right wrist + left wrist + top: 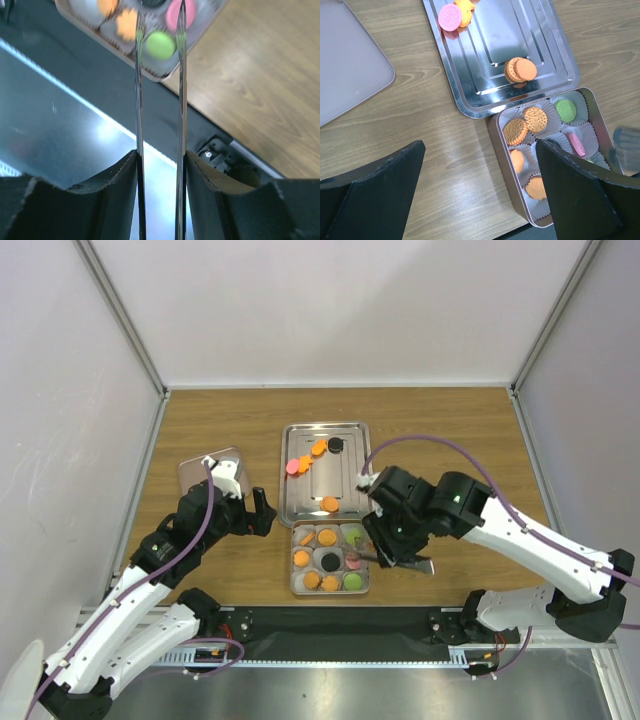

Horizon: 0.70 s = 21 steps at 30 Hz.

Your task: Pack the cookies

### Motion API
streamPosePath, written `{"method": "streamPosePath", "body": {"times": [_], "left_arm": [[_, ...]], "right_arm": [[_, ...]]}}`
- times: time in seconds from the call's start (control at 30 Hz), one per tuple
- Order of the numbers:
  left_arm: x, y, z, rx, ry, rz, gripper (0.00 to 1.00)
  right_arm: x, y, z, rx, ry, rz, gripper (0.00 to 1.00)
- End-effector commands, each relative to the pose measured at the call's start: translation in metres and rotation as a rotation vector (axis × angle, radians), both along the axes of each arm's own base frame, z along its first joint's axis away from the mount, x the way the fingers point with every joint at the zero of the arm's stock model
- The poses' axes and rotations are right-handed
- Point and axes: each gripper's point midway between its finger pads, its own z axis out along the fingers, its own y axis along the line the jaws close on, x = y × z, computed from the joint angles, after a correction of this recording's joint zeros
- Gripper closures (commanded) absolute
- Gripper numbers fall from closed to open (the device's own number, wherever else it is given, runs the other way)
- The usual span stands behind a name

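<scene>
Top external view: right end effector [385, 558], holding tongs nearly closed, empty as far as visible, works over the box [296, 585]; cookies [328, 560] fill its cups, others remain on the tray [352, 430] at twelve o'clock. Left end effector [250, 502] fully open, empty, standing clear.

right arm [470, 515] overhangs cookie tin [330, 559]; steel tray [325, 468] open from above.

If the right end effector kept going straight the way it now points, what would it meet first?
Most likely the pink cookie in the cookie box: in the right wrist view, the right end effector holds tongs whose tips reach it, the green cookie beside it. Depth is unclear.
</scene>
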Motion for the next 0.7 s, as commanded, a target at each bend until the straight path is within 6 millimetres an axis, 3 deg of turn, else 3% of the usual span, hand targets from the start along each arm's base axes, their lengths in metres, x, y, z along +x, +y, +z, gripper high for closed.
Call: {"method": "streamPosePath", "body": {"times": [0.0, 0.07, 0.17, 0.27, 0.33, 0.37, 0.47, 0.5, 0.57, 0.6, 0.67], "left_arm": [[0.004, -0.003, 0.012, -0.022, -0.043, -0.013, 0.00], [0.004, -0.003, 0.012, -0.022, -0.040, -0.013, 0.00], [0.004, -0.005, 0.012, -0.026, -0.041, -0.018, 0.00], [0.004, -0.005, 0.011, -0.021, -0.033, -0.019, 0.00], [0.004, -0.005, 0.011, -0.021, -0.033, -0.016, 0.00], [0.004, -0.004, 0.010, -0.019, -0.031, -0.015, 0.00], [0.004, -0.005, 0.011, -0.021, -0.033, -0.016, 0.00], [0.004, -0.005, 0.010, -0.020, -0.032, -0.018, 0.00], [0.004, -0.005, 0.009, -0.017, -0.028, -0.016, 0.00], [0.005, -0.005, 0.010, -0.016, -0.029, -0.014, 0.00], [0.005, -0.003, 0.009, -0.014, -0.030, -0.005, 0.00]], "right_arm": [[0.033, -0.010, 0.012, 0.008, -0.067, -0.070, 0.54], [0.053, -0.004, 0.009, 0.044, -0.100, -0.086, 0.53], [0.105, -0.018, 0.001, 0.026, -0.189, -0.219, 0.53], [0.163, -0.042, 0.001, 0.048, -0.288, -0.411, 0.53], [0.195, -0.069, -0.009, 0.017, -0.315, -0.551, 0.53], [0.216, -0.071, -0.013, 0.030, -0.352, -0.596, 0.53], [0.260, -0.097, -0.031, 0.020, -0.411, -0.742, 0.52], [0.270, -0.104, -0.052, -0.015, -0.400, -0.770, 0.50], [0.299, -0.118, -0.059, -0.004, -0.457, -0.852, 0.49], [0.305, -0.123, -0.078, -0.026, -0.443, -0.869, 0.48], [0.327, -0.135, -0.086, 0.000, -0.481, -0.933, 0.46]]}}
